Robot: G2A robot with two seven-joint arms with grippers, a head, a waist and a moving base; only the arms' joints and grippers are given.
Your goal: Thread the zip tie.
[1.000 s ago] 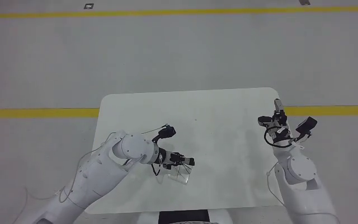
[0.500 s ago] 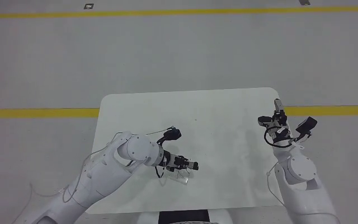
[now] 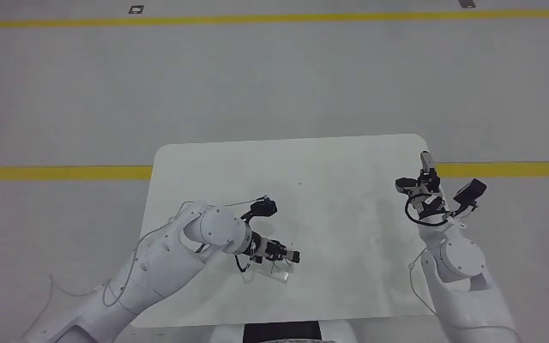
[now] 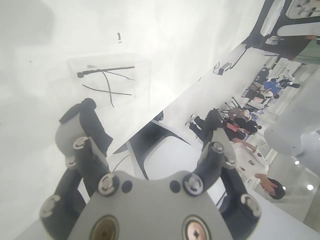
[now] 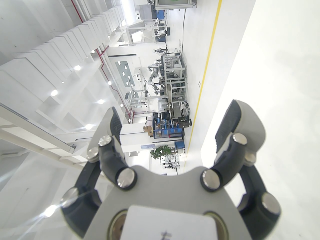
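**Presently: both sets of fingers open and empty, zip ties lying in tray**

Location. The left fingers [image 3: 290, 255] were found low over the near part of the white worktop [image 3: 343, 180], close to its front edge. The right fingers [image 3: 426, 160] were held at the right-hand edge of the worktop, well apart from the left arm and pointing away towards the far floor and its yellow line [image 3: 257, 18].

Condition of fingers. The left fingers stood spread wide with nothing between them. The right fingers were likewise spread wide and carried nothing.

Task item. Several black zip ties [image 4: 105, 81] lay crossed over one another inside a shallow clear tray [image 4: 143, 76] resting on the worktop. One tie showed its square head at the end of a straight strap. From the left wrist view the tray lay just ahead of the left fingers. From the top view the fingers overlapped it. Whether they touched it could not be told.
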